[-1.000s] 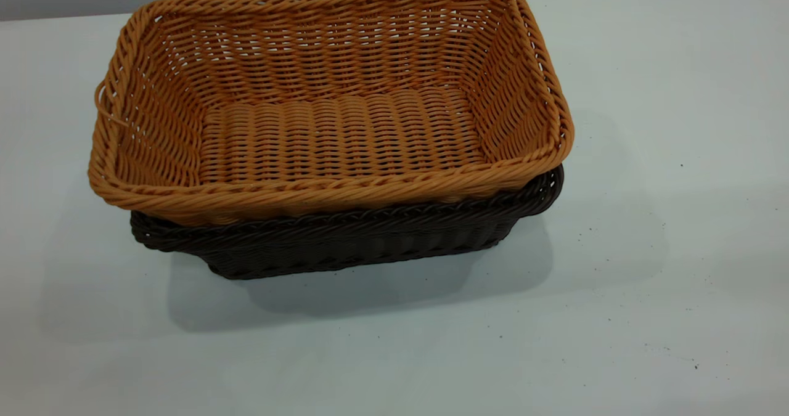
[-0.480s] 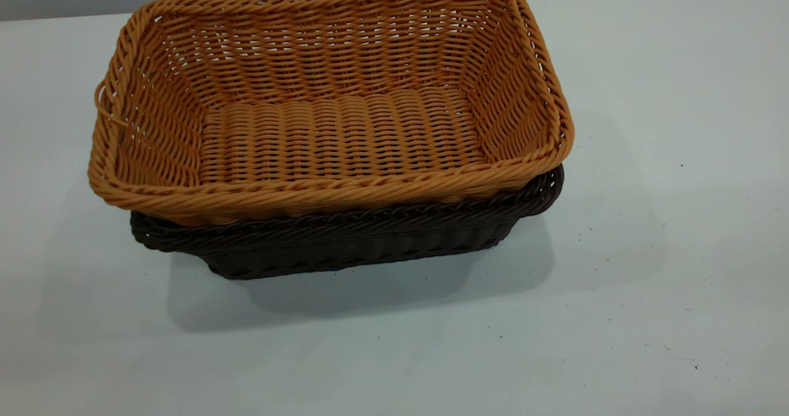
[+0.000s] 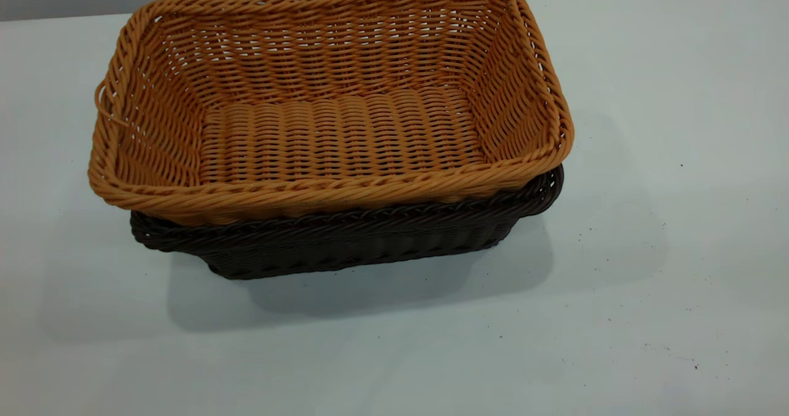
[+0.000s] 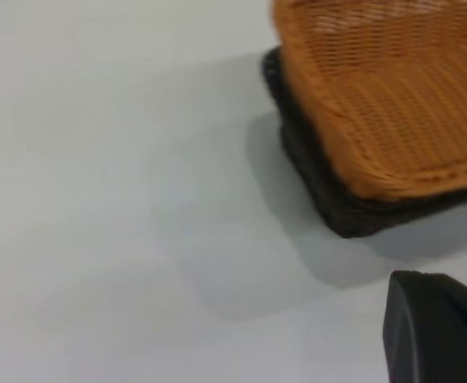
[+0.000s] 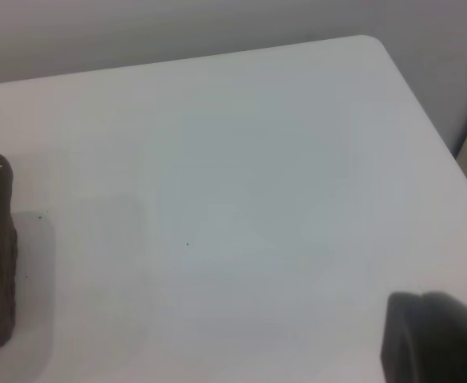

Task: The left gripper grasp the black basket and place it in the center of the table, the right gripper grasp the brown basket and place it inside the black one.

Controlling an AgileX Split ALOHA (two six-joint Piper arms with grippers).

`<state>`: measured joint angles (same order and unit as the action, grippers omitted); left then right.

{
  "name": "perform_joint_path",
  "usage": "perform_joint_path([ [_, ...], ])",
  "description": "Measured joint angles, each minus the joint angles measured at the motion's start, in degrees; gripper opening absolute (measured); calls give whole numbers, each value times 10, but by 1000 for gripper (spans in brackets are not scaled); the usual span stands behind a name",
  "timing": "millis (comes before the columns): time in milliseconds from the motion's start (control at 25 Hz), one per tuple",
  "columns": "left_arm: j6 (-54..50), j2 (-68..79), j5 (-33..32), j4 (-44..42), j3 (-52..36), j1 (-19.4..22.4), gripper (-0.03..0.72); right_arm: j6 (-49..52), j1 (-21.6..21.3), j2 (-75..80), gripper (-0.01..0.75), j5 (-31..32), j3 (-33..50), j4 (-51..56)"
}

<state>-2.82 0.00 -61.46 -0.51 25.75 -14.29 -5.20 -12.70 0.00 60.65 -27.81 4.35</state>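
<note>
The brown basket (image 3: pixel 333 105) sits nested inside the black basket (image 3: pixel 345 240), and the pair rests on the white table (image 3: pixel 647 293) a little toward the far edge and slightly left of the middle in the exterior view. The brown one does not go all the way down: its braided rim rides above the black rim, and it overhangs on the left end, where a small loop (image 3: pixel 102 105) sticks out from its short side. It also looks a touch tilted, with its left end hanging out over the table. Only the black basket's near rim, its near wall and its left and right corners show beneath. The brown basket is empty, its woven floor in plain sight. A soft shadow lies on the table in front of the stack, and tiny dark specks (image 3: pixel 681 165) dot the surface to the right.

From the left wrist view, the stacked baskets lie well apart from the left gripper (image 4: pixel 433 327), of which only a dark edge shows; I cannot tell whether its fingers are spread or pressed together. From the right wrist view, the right gripper (image 5: pixel 433 335) likewise shows just a dark corner over bare table, well away from the black basket's end, and I cannot tell its fingers' state either.
</note>
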Motion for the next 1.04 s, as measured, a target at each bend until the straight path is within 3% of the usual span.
perform_joint_path([
  [240,0,0,0,0,0,96,-1,0,0,0,0,0,0,0],
  [440,0,0,0,0,0,146,-1,-1,0,0,0,0,0,0],
  [1040,0,0,0,0,0,158,-1,0,0,0,0,0,0,0],
])
